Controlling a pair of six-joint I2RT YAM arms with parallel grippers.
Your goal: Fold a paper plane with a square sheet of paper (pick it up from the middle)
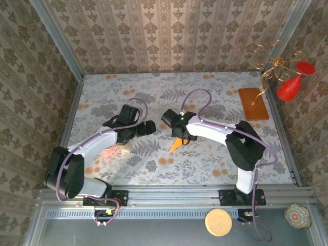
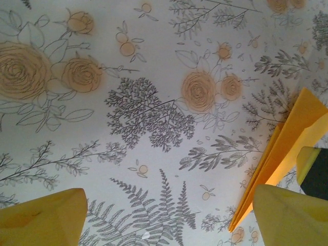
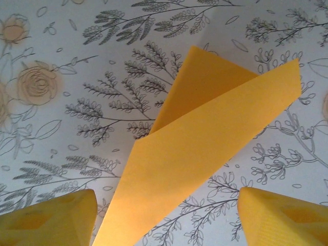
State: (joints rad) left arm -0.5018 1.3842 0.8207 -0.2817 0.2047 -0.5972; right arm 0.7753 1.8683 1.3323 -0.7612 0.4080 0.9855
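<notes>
1. The slim, pointed paper plane [image 3: 205, 148] of bright orange-yellow matte paper lies flat on the floral-printed table cover [image 3: 77, 61]. It is folded into two overlapping layers, with one long flap across the other.
2. In the right wrist view the plane runs down into the gap between the right gripper's [image 3: 164, 220] two yellow fingers. It passes just beside the finger at the lower left [image 3: 48, 220] and stays well apart from the finger at the lower right [image 3: 284, 218].
3. The right gripper's jaws stand wide, far wider than the paper between them, and they clamp nothing. I cannot tell whether the paper's edge touches the lower-left finger.
4. From above, the plane [image 1: 176, 144] sticks out from under the right gripper [image 1: 179, 134] near the middle of the table, with its pointed end toward the near edge.
5. In the left wrist view the plane [image 2: 289, 143] lies off to the right, its pointed tip reaching into the gap of the left gripper [image 2: 166, 220]. Its lower edge runs behind the right-hand yellow finger [image 2: 292, 215]; whether they touch cannot be told.
6. The left gripper's jaws are also spread wide, with only patterned cover and the plane's pointed tip between them.
7. In the top view the left gripper [image 1: 148, 127] sits just beside the right one, to the left of the plane.
8. A stiff, brown-orange rectangular board [image 1: 252, 103] lies well apart at the far right of the table.
</notes>
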